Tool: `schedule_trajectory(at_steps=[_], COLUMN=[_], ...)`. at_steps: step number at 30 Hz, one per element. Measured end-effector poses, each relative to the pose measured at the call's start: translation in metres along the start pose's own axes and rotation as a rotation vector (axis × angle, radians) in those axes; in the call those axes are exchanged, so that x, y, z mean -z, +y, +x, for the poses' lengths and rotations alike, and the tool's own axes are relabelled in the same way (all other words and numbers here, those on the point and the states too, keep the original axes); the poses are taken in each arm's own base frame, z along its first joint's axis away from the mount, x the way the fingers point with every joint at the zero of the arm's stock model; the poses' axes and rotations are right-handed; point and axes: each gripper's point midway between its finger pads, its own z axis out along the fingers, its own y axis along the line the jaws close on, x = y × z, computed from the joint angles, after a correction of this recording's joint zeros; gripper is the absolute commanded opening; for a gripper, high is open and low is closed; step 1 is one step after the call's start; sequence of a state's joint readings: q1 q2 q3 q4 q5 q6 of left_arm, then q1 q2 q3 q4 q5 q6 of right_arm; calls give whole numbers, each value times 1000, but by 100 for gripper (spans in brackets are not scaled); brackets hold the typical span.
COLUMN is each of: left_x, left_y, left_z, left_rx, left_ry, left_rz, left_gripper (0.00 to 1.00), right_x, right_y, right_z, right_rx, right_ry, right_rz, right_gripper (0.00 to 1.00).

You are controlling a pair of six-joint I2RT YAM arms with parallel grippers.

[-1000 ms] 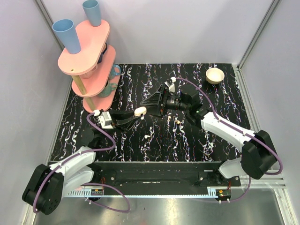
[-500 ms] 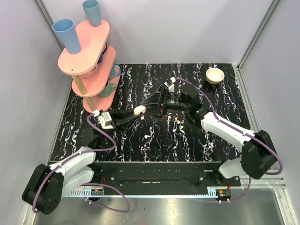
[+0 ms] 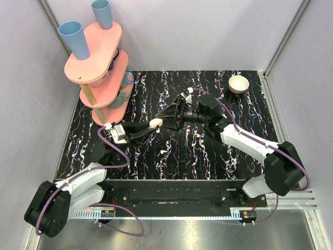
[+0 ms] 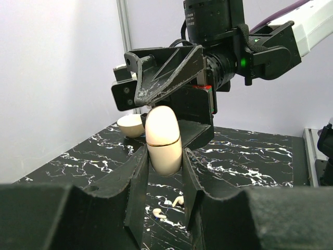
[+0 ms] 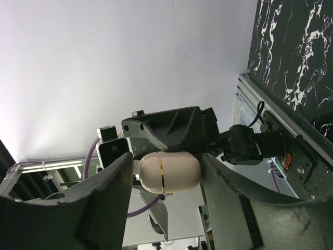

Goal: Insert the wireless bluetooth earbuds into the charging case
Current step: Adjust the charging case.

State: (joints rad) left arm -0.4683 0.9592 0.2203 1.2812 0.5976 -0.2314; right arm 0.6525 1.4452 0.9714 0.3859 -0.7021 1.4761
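- Still pinching the charging case (image 4: 163, 133) by its lower half in the left gripper (image 4: 163, 162) — clenched tight, held upright above the table (image 3: 250, 109), lid shut along the gold seam.
- Brought the right gripper (image 5: 166, 167) in closer to the case over the last second and narrowed its jaws. Now straddling the upper half from the far side, one finger to each flank.
- Cannot tell whether those fingers (image 5: 112, 203) already press the lid or merely bracket it. Looks like near contact on one flank, with a sliver of gap on the other.
- Left both wireless bluetooth earbuds (image 3: 197, 135) where they were: loose on the black table, both just right of the grippers. Close beside each other, and neither in the case.
- Left the cream bowl (image 3: 239, 84) and the pink rack (image 3: 99, 52) with its blue cups (image 3: 75, 39) alone at the back.
- Reads as the opening step — anchoring the body with one arm, reaching for the lid with the other.
- Inserted nothing so far. Probably cannot pick up a bud before opening the lid and freeing a gripper.
- Worth minding the rounded, glossy shell: likely to twist or slip in the left pinch if pulled off-axis.
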Motion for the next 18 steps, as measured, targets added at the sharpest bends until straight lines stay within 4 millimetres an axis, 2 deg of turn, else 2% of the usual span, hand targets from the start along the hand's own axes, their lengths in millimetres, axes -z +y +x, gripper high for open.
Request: schedule_trajectory(at_steps=[2, 12, 15, 18], left_x=[0, 0, 0, -1], left_y=[0, 0, 1, 0], left_z=[0, 0, 0, -1], left_rx=[0, -7, -7, -7], left_ry=[0, -2, -3, -4], left_rz=[1, -3, -4, -4], left_gripper=[0, 0, 0, 0], right_x=[0, 1, 1, 1], right_y=[-1, -1, 0, 0], right_z=[0, 0, 1, 1], right_rx=[-3, 10, 12, 15], right_ry=[-1, -3, -3, -3], right_rz=[1, 4, 4, 4], right_gripper=[56, 61, 60, 55])
